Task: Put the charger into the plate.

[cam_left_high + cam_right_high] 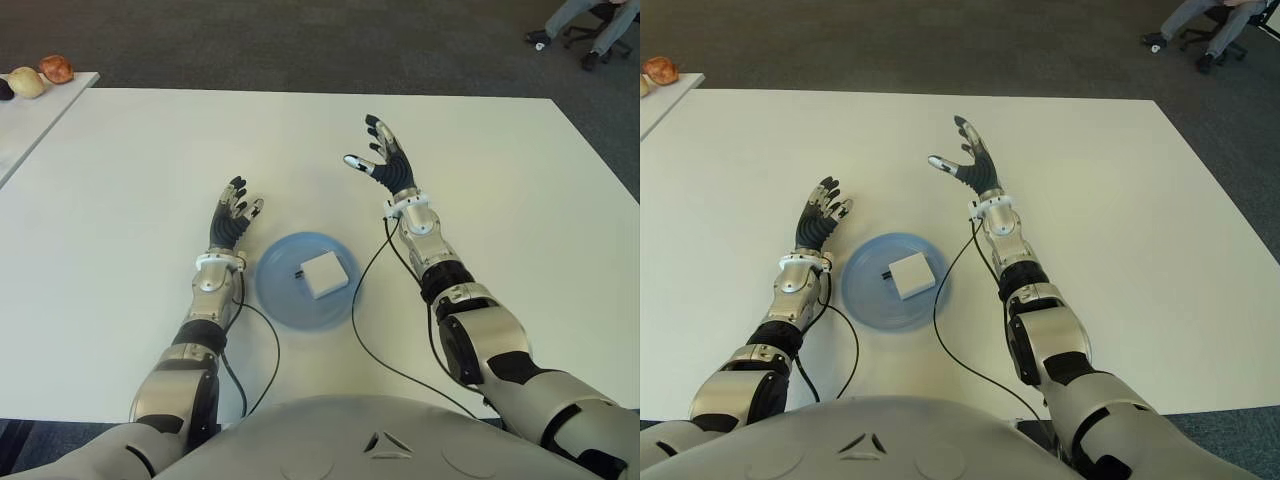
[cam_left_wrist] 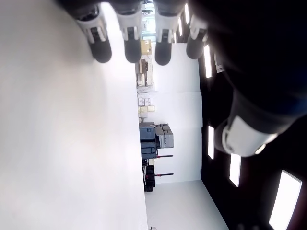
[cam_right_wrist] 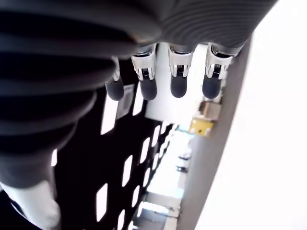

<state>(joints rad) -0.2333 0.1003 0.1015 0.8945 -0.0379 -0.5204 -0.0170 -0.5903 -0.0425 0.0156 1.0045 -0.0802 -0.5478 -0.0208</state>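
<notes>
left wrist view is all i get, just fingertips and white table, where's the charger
Observer: The white charger lies in the blue plate, on the table beside your left hand.
Operator: is either hand holding anything
Observer: No. The right hand shows raised beyond the plate, fingers spread and empty.
Operator: anything else near the plate
Observer: A black cable runs from the right arm along the table, curving past the plate's rim.

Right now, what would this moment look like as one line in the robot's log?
charger: lying in blue plate | left hand: open, left of plate | right hand: open, raised beyond plate | task: looks done
</notes>
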